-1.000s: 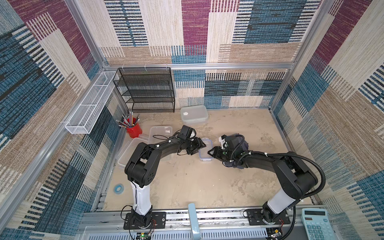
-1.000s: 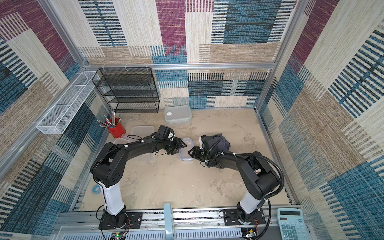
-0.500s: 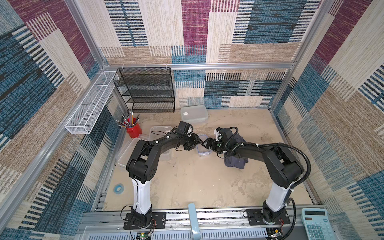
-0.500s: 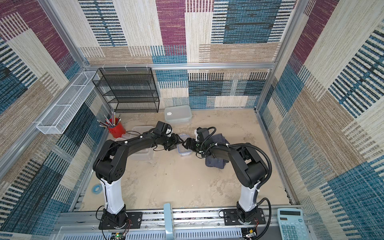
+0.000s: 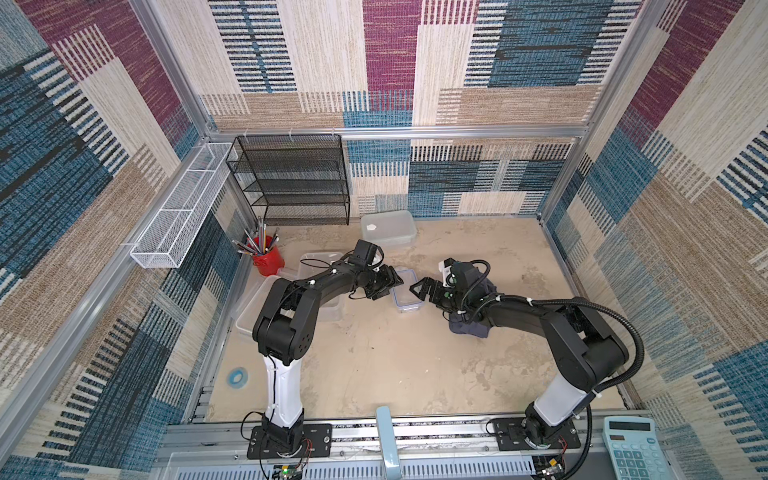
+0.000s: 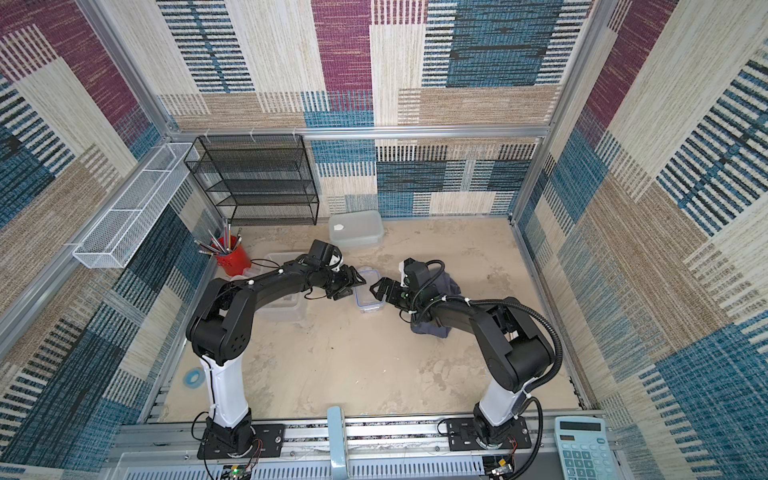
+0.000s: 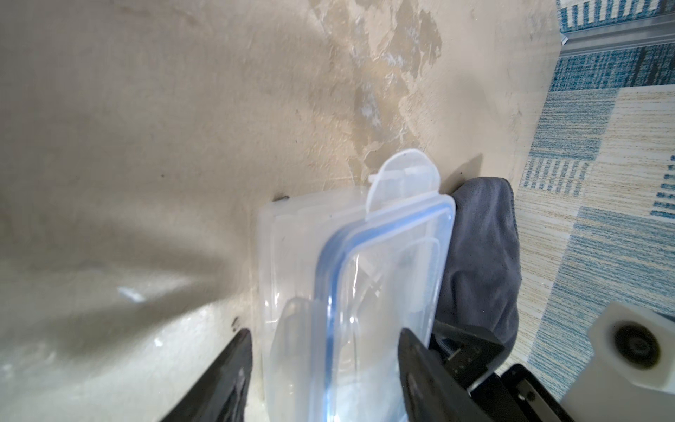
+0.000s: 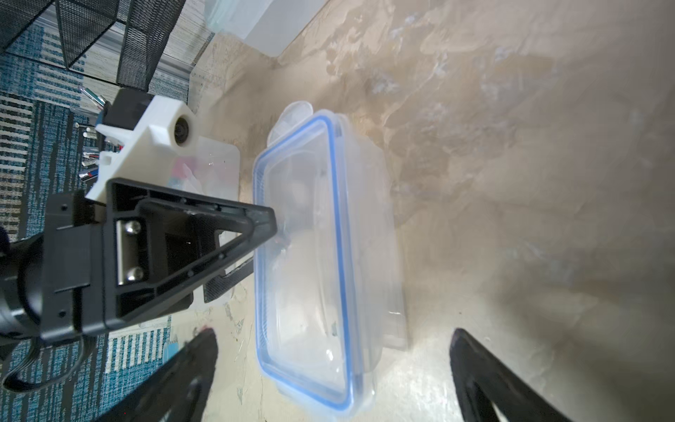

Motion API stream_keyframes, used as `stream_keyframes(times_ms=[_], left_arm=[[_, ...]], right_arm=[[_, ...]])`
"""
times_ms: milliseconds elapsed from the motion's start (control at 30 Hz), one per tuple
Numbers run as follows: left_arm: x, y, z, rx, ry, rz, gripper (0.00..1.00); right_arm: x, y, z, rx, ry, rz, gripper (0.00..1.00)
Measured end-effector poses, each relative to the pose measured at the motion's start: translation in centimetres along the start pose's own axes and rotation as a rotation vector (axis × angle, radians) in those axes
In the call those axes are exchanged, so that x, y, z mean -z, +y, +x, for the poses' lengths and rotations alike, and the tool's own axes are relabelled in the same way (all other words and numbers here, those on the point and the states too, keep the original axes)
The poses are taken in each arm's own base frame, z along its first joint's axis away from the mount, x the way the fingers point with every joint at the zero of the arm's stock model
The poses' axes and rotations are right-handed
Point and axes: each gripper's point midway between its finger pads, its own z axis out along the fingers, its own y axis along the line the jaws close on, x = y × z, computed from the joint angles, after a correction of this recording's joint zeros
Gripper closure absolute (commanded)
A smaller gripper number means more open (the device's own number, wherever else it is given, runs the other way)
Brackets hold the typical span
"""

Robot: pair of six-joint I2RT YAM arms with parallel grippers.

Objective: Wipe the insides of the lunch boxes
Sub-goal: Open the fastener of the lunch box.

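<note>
Here, 2 lidded lunch boxes show in both top views: 1 small lunch box [image 5: 405, 291] with a blue-rimmed lid, on the table [image 5: 374, 365] between the 2 grippers, and 1 larger lidded box [image 5: 388, 227] near the back wall beside the black rack [image 5: 291, 183]; further open clear tubs [image 5: 322, 258] lie partly hidden under the left arm, too covered to count; 1 grey-blue cloth [image 5: 469, 330] lies under the right arm; left gripper [image 7: 325, 333] part open, both fingers at the small lunch box's left edge, whether it presses cannot be told; right gripper [image 8: 334, 332] spread wide, empty, its 2 fingers at the right side of that box, apart from it.
</note>
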Motion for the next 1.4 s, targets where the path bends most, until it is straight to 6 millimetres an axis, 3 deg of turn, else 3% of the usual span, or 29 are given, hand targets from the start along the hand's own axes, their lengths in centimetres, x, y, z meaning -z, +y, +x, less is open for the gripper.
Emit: stream_keyframes(times_ms=[333, 933, 1400], left_arm=[[-0.3, 0.1, 0.7, 0.009, 0.02, 0.02, 0.35], [-0.7, -0.3, 0.5, 0.011, 0.016, 0.042, 0.4], [-1.2, -0.7, 1.0, 0.002, 0.014, 0.052, 0.43]], right_arm=[[-0.1, 2.0, -1.7, -0.077, -0.08, -0.16, 0.19], [-2.0, 0.0, -1.1, -0.168, -0.073, -0.145, 0.19], [-1.5, -0.2, -1.2, -0.334, -0.136, -0.255, 0.38]])
